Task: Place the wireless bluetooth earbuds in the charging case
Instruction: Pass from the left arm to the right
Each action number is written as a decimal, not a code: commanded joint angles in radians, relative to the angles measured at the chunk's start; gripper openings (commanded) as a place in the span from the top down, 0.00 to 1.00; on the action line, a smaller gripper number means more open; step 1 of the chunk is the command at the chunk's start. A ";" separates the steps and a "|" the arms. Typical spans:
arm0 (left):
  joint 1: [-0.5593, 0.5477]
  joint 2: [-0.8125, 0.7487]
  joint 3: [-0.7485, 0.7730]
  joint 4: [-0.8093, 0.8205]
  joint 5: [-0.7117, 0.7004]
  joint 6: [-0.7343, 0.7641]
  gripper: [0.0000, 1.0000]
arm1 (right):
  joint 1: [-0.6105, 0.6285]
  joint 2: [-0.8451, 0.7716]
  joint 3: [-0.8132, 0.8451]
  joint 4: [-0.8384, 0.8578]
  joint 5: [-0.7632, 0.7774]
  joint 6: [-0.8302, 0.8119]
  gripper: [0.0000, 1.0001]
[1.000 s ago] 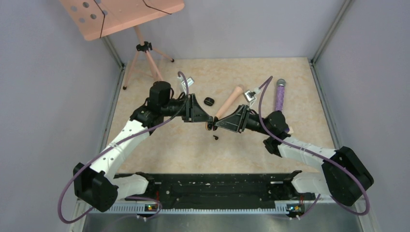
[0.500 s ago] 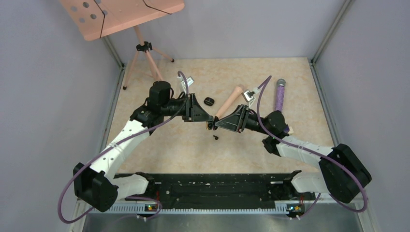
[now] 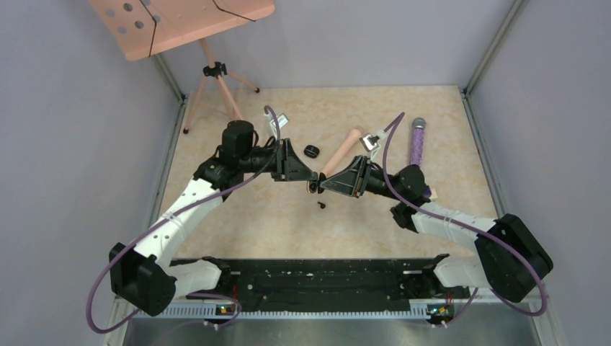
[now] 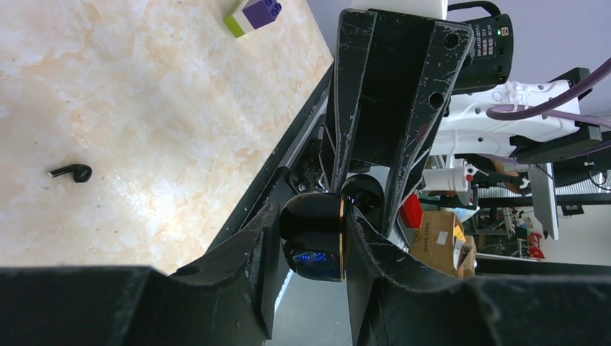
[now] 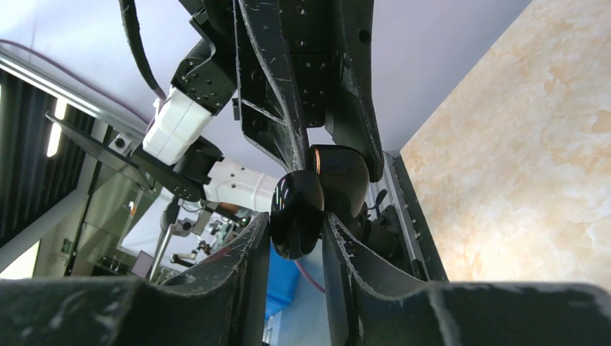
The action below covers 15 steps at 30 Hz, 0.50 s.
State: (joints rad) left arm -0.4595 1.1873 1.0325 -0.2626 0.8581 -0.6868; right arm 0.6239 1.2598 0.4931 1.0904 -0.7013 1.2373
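The glossy black charging case (image 3: 314, 186) hangs above the table's middle, held between both grippers. My left gripper (image 4: 310, 216) is shut on the case body (image 4: 313, 238), which has a gold rim and a blue-lit spot. My right gripper (image 5: 297, 223) comes from the opposite side and is shut on the case's lid (image 5: 295, 213), hinged open from the body (image 5: 344, 180). One tiny black earbud (image 3: 321, 205) lies on the table just below the grippers; it also shows in the left wrist view (image 4: 70, 172). No second earbud is visible.
A black rounded lump (image 3: 311, 151) lies behind the grippers, beside a pink wooden rod (image 3: 342, 151). A purple wand (image 3: 417, 140) lies at the right. A purple-and-green cube (image 4: 252, 13) sits on the table. A pink tripod stand (image 3: 216, 79) is at the back left.
The right arm's rear joints have shifted slightly left. Both grippers stay together at the case.
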 commanded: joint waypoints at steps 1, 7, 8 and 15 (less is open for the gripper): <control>0.003 -0.007 0.011 0.062 0.025 -0.014 1.00 | -0.008 0.003 0.041 0.047 -0.008 -0.011 0.73; 0.004 -0.005 0.008 0.062 0.033 -0.013 1.00 | -0.007 0.001 0.044 0.036 0.003 -0.012 0.96; 0.001 -0.008 0.006 0.061 0.033 -0.011 1.00 | -0.007 0.001 0.047 0.031 0.002 -0.012 0.93; 0.001 -0.010 0.010 0.038 0.021 0.012 1.00 | -0.007 -0.002 0.075 -0.013 0.009 -0.020 0.55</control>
State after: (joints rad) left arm -0.4580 1.1873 1.0325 -0.2546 0.8654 -0.6823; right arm 0.6231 1.2598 0.5117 1.0744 -0.7002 1.2404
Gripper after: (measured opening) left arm 0.392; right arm 0.409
